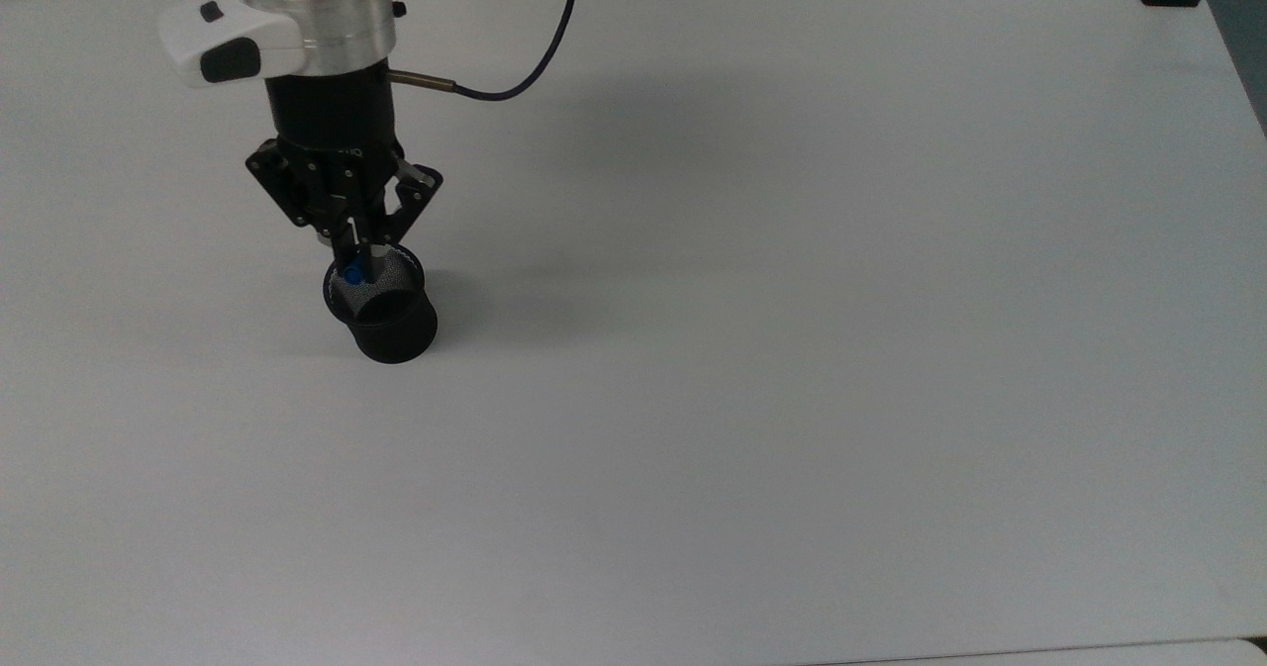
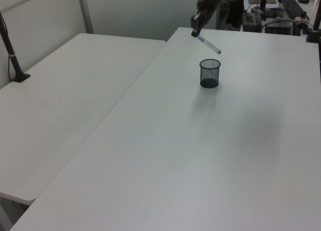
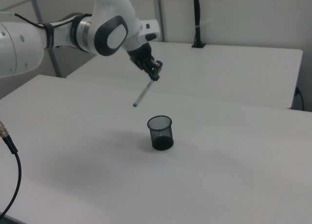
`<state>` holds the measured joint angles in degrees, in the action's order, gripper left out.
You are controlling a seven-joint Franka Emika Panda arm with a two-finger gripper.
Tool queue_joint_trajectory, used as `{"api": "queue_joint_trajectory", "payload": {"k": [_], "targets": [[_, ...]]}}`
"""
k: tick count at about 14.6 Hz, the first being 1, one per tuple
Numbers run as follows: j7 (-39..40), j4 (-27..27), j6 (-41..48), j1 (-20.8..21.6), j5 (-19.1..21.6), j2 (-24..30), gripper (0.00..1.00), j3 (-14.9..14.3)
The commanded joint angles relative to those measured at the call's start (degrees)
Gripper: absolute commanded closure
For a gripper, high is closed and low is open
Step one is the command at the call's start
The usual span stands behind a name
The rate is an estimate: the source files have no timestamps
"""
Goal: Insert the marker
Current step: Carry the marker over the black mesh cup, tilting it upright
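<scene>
Gripping one end of the marker (image 3: 144, 93), the gripper (image 3: 154, 73) is seen raised well above the table (image 3: 234, 175), its fingers clenched on the pen. The marker is held in the air, tilted rather than upright: in the right view its long axis slopes from the gripper down toward the right view's lower left, and its free blue end is the lowest point. In the left view the marker (image 2: 208, 43) slopes from the gripper (image 2: 195, 32) down toward the left view's right, with the free tip above the cup (image 2: 209, 73) and not touching it.

In the top view the gripper (image 1: 354, 250) is placed just beyond the cup (image 1: 380, 302) toward the table's far edge, and the marker's blue end (image 1: 351, 274) is seen over the cup's open mouth. The cup stands upright on the table, nearer the top view's left edge than the right, and well away from the corners.
</scene>
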<state>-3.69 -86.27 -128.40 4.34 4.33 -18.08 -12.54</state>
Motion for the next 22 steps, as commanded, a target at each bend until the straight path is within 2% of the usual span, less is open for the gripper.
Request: {"api": "queue_joint_trajectory", "payload": {"k": [1, 4, 7, 9, 12, 16, 17, 18, 19, 20, 21, 22], "targets": [[1.22, -5.21, -13.23, -1.44, 0.94, 1.2, 0.95, -0.03], [1.84, -10.39, -25.27, -3.2, 0.76, 1.64, 0.95, -0.03], [4.55, -16.11, -31.28, -3.37, 0.68, 1.9, 0.95, -0.03], [5.53, -21.1, -34.35, -3.2, 0.68, 3.48, 0.95, -0.03], [5.44, -28.58, -43.84, -1.54, 0.68, 3.57, 0.95, 0.24], [5.44, -32.12, -48.08, -1.0, 0.68, 3.66, 0.93, 0.24], [5.44, -32.21, -47.99, -1.09, 0.68, 3.66, 0.85, 0.24], [5.44, -32.12, -47.99, -1.09, 0.68, 3.58, 0.73, 0.24], [5.18, -32.12, -47.73, -1.0, 0.68, 3.57, 0.48, 0.24], [5.18, -32.12, -47.55, -0.92, 0.68, 3.57, 0.42, 0.24], [4.83, -32.03, -47.2, -0.83, 0.68, 3.57, 0.28, 0.24], [4.65, -32.03, -47.03, -0.74, 0.76, 3.66, 0.25, 0.24]]}}
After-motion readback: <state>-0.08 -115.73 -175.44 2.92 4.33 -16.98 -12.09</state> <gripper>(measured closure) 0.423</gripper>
